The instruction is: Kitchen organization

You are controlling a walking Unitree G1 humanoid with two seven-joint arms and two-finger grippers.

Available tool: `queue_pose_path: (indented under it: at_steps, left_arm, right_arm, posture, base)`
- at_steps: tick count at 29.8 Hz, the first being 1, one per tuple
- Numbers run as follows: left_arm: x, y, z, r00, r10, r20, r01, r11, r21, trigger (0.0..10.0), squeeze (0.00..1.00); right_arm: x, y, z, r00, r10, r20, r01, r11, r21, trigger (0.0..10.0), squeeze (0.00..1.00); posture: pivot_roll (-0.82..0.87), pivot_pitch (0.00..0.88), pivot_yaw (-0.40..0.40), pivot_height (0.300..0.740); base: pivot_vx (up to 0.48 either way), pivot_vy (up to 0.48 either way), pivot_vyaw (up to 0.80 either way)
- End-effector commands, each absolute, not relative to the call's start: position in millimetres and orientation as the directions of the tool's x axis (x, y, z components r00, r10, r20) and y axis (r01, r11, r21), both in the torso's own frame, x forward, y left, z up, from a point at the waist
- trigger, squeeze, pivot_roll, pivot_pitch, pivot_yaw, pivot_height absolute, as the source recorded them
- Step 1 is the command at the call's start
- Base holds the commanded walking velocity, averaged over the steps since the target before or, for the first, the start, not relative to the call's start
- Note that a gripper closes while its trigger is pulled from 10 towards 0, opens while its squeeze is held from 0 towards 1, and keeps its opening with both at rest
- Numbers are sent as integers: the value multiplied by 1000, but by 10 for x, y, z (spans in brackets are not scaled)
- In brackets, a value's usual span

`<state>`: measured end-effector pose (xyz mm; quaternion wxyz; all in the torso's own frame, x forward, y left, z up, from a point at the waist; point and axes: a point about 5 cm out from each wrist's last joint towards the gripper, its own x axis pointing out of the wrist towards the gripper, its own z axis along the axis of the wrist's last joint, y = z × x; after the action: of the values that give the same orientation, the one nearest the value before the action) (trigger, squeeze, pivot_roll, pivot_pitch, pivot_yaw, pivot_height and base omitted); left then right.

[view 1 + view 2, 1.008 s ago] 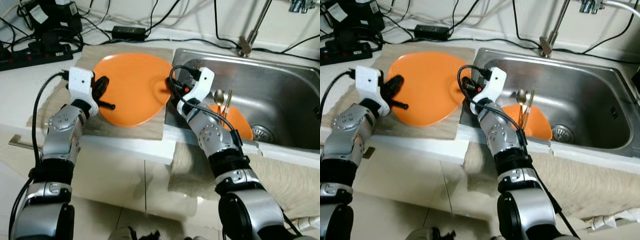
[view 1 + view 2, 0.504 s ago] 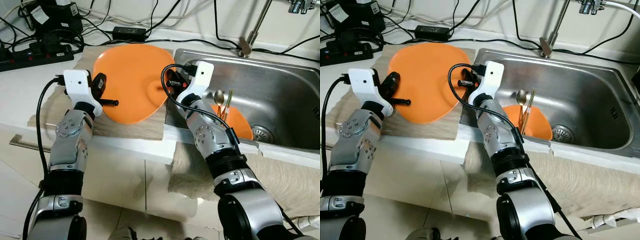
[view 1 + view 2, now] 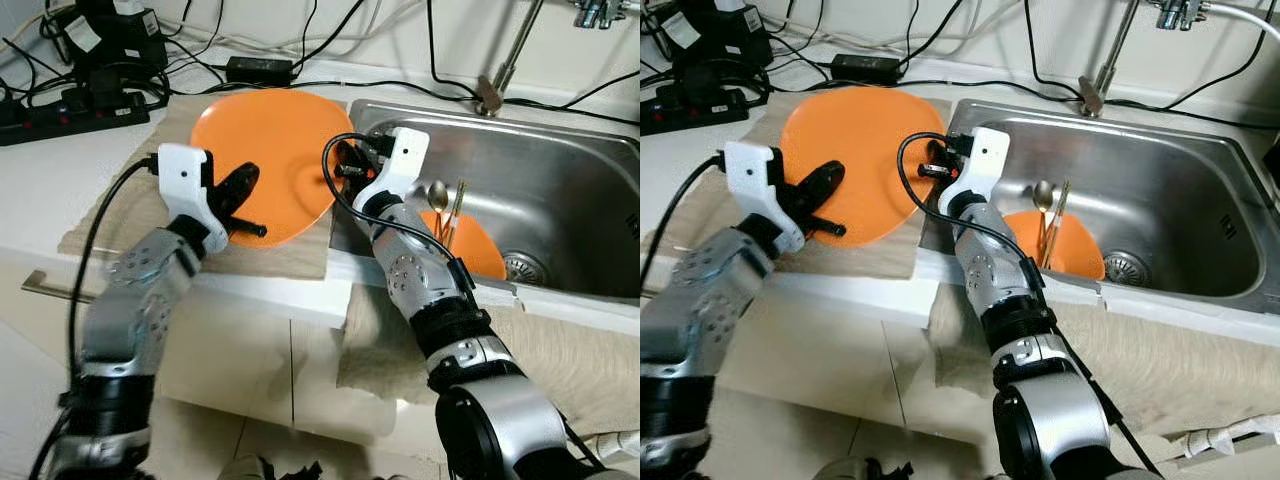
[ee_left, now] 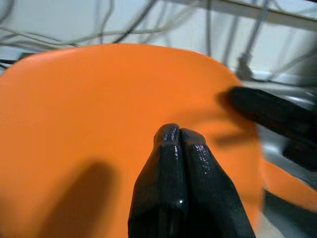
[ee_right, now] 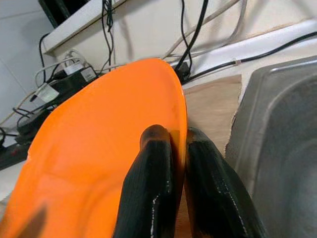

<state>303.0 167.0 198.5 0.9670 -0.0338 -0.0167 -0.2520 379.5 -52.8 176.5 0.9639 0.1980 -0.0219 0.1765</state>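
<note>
A large orange plate (image 3: 270, 150) is tilted over the beige mat (image 3: 130, 215) left of the sink. My right gripper (image 3: 345, 170) is shut on the plate's right rim; the right wrist view shows its fingers (image 5: 153, 163) clamping the plate (image 5: 99, 148) edge. At the plate's near left side, my left gripper (image 3: 243, 195) has its fingertips (image 4: 173, 136) pressed together with nothing between them, just over the orange surface (image 4: 89, 99). A second orange dish (image 3: 475, 245) lies in the sink under a spoon (image 3: 437, 192) and chopsticks (image 3: 455, 205).
The steel sink (image 3: 570, 160) with its drain (image 3: 522, 265) is on the right, the faucet (image 3: 505, 65) behind it. A power strip (image 3: 70, 105), an adapter and many cables line the back of the counter. A beige towel (image 3: 560, 345) hangs over the counter front.
The plate's right rim has been lifted off the mat by my right gripper, so it tilts. My left gripper has swung right, in over the plate's near left side.
</note>
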Motion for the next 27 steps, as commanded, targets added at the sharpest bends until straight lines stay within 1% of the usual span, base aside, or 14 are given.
queue_pose_path:
  at_steps: [1,2,3,4,6,7,8,10,15,17,19,20,22,27]
  left_arm:
    - [2926,1622,2044,806,-591,27,592,804,-63,10000,0]
    - [2926,1622,2044,806,-591,27,592,804,-63,10000,0]
    - [2856,1597,2081,752,-659,15,658,748,-87,10000,0]
    - [2821,1580,2098,724,-690,11,687,719,-100,10000,0]
    - [2762,1552,2131,686,-727,5,722,680,-131,10000,0]
    - [2762,1552,2131,686,-727,5,722,680,-131,10000,0]
    - [2692,1515,2153,634,-773,-4,764,627,-152,10000,0]
    - [2649,1482,2159,602,-799,-13,787,596,-160,10000,0]
    - [2651,1467,2152,601,-799,-22,785,595,-175,10000,0]
    - [2651,1465,2141,602,-798,-31,781,596,-186,10000,0]
    - [2675,1472,2126,614,-788,-42,770,610,-188,10000,0]
    - [2675,1472,2126,614,-788,-42,770,610,-188,10000,0]
    - [2689,1478,2121,617,-785,-51,767,614,-186,10000,0]
    - [2695,1487,2100,623,-780,-62,761,622,-183,10000,0]
  right_arm:
    - [3836,-795,1531,962,271,-7,-259,928,269,0,0]
    - [3836,-795,1531,962,271,-7,-259,928,269,0,0]
    - [3868,-863,1553,967,254,-7,-243,934,261,0,0]
    - [3880,-889,1563,969,246,-7,-236,937,259,0,0]
    - [3898,-923,1587,971,237,-1,-230,941,247,0,0]
    - [3898,-923,1587,971,237,-1,-230,941,247,0,0]
    - [3930,-966,1652,974,225,16,-223,947,231,0,0]
    - [3958,-1002,1705,976,214,29,-215,951,221,0,0]
    - [3996,-1026,1787,977,208,53,-214,953,214,0,0]
    - [4007,-978,1866,968,239,80,-250,945,209,0,0]
    - [4003,-864,1959,945,306,113,-323,923,210,0,0]
    - [4003,-864,1959,945,306,113,-323,923,210,0,0]
    - [3980,-730,2044,916,371,153,-398,891,219,0,0]
    - [3975,-686,2252,892,381,242,-438,862,257,0,0]
  posture:
    - [124,21,1,740]
    - [124,21,1,740]
    - [130,19,1,740]
    - [130,19,1,740]
    - [134,19,0,740]
    - [134,19,0,740]
    - [136,18,0,740]
    - [136,18,0,740]
    - [131,20,-1,740]
    - [128,22,1,740]
    - [125,23,-1,740]
    - [125,23,-1,740]
    - [123,23,-1,740]
    - [122,25,-3,740]
  base:
    - [0,0,0]
    - [0,0,0]
    - [0,0,0]
    - [0,0,0]
    - [0,0,0]
    - [0,0,0]
    - [0,0,0]
    - [0,0,0]
    - [0,0,0]
    - [0,0,0]
    - [0,0,0]
    - [0,0,0]
    - [0,0,0]
    - [0,0,0]
